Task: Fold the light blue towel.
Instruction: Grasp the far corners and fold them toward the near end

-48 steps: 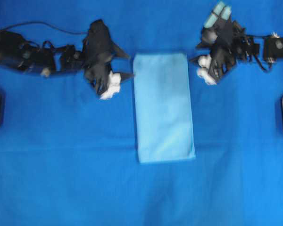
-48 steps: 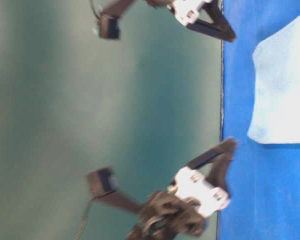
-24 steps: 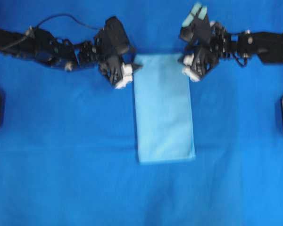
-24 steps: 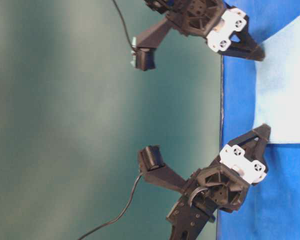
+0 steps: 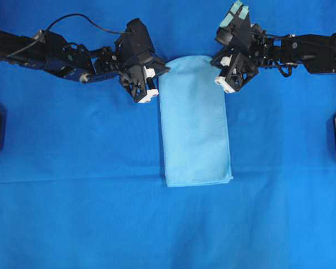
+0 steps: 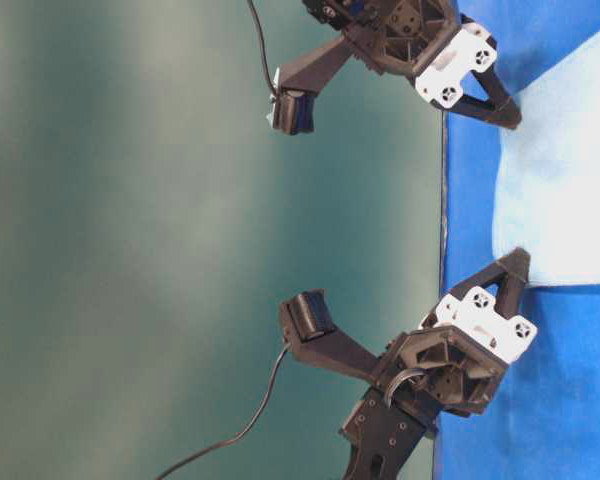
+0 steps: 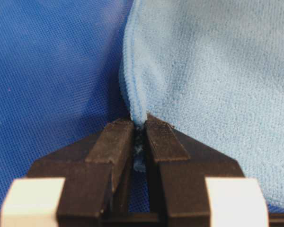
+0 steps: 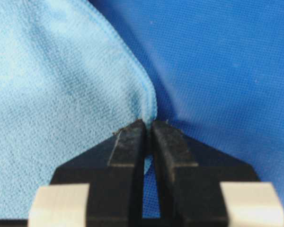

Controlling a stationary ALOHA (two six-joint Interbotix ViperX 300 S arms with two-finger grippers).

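We see the left gripper [image 7: 139, 124] with its jaws clenched on the hemmed corner of the light blue towel [image 5: 195, 126], the cloth pinched up into a narrow ridge between the two dark fingers [image 7: 114, 142]. The right gripper [image 8: 146, 125] does likewise: its jaws are pressed together on the towel's other far corner, with a sliver of hem caught between them.

From overhead, the towel lies as a long folded rectangle at the centre of the royal-blue worktop [image 5: 73, 213]. The left gripper [image 5: 163, 70] sits at its 11 o'clock corner and the right gripper [image 5: 214, 58] at its 1 o'clock corner. The top edge between them looks rounded and slightly raised, while the 6 o'clock edge lies flat.

The wrist views give us the stitching and nap of the cloth, which the overhead view blurs. The table-level view, turned on its side, shows both grippers [image 6: 518, 262] angled down so their tips meet the towel's edge, and a dull green wall [image 6: 130, 240] behind them. Only overhead do we see the towel's full outline.

We can read no writing or brand anywhere.
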